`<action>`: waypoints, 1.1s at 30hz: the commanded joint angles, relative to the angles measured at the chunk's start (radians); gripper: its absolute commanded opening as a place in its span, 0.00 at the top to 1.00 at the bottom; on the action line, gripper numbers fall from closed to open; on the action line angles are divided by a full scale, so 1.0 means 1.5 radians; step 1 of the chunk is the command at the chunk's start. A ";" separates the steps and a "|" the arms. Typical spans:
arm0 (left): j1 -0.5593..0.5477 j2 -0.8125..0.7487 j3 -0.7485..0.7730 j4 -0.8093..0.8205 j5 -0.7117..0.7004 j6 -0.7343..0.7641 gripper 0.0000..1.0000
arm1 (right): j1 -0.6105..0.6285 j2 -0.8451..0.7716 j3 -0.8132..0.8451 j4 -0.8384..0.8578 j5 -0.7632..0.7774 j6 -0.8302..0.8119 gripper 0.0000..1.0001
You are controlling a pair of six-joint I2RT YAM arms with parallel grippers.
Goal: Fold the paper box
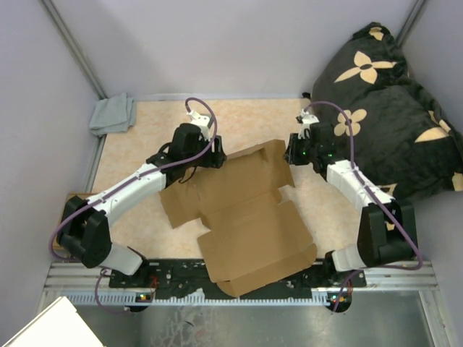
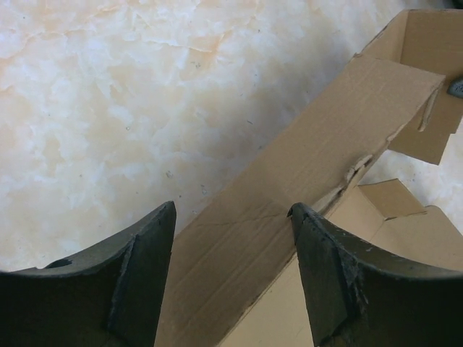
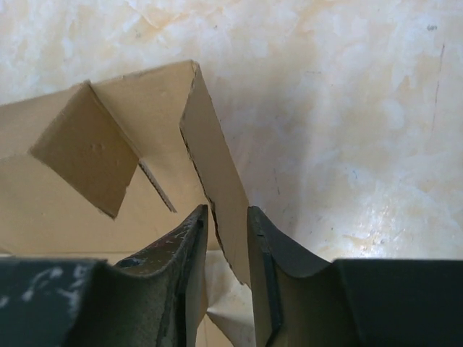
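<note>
Paper box (image 1: 249,224): plain brown card, creased, part-folded, on tabletop (image 1: 152,130) betw. both pincers. L pincer (image 2: 231,211) spread wide, straddling raised side wall (image 2: 311,144). R pincer (image 3: 224,210) closing on upright end flap (image 3: 217,166).

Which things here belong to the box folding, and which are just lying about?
Job: box; left gripper, open astride it; right gripper, closing on it.
Lying about: grey cloth; black cushion.
</note>
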 commanded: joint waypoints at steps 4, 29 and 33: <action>0.002 -0.026 -0.011 0.007 0.035 0.004 0.29 | 0.013 -0.091 -0.032 -0.022 0.032 -0.010 0.75; 0.001 -0.022 -0.017 0.016 0.044 -0.001 0.30 | 0.041 0.007 -0.002 0.004 0.081 -0.017 0.77; 0.001 -0.022 -0.018 0.016 0.042 -0.001 0.30 | 0.056 -0.002 0.005 -0.010 0.096 -0.026 0.91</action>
